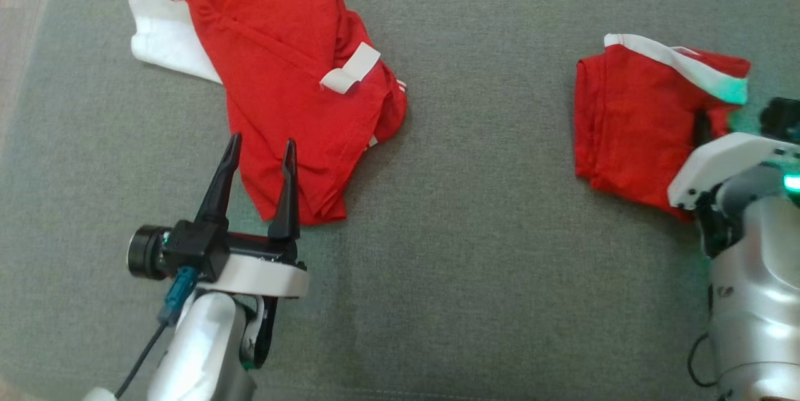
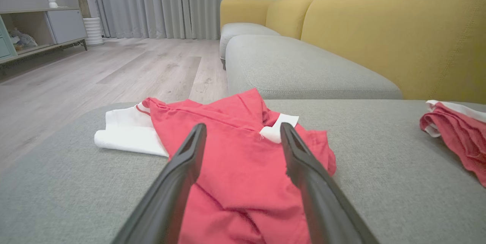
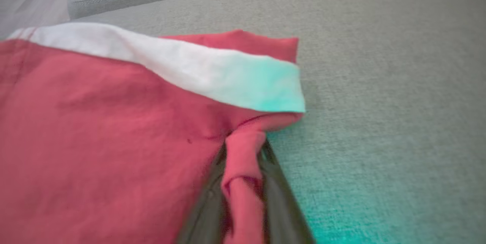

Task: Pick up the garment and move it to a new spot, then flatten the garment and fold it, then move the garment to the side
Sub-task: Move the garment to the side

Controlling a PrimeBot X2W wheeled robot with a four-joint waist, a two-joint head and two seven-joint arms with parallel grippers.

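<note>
Right tool (image 3: 245, 149): the two dark fingers are pressed together on a rolled pinch of red cloth at the corner of the folded red garment (image 3: 95, 141), gripping it. Just past the pinch a white band (image 3: 182, 65) runs across the top edge of that garment, its near end tinted green by light. In the head view this garment (image 1: 625, 113) lies at the right of the grey seat cushion (image 1: 475, 232), and the pale wrist covers its lower right corner. Left tool (image 1: 262, 140): fingers spread wide with nothing between them, pointing over the near edge of the crumpled red garment (image 1: 281, 76); whether the tips touch the cloth I cannot tell. From the left wrist the same fingers frame that garment (image 2: 228, 152), which lies rumpled at the left of the cushion, well apart from the folded one. A white panel (image 1: 162, 42) sticks out on its far left and a short white strip (image 1: 351, 68) lies folded over its middle. Beyond the cushion: yellow backrest (image 2: 398, 35), wood floor (image 2: 95, 69), grey curtains (image 2: 182, 0), a low shelf unit (image 2: 38, 27).
</note>
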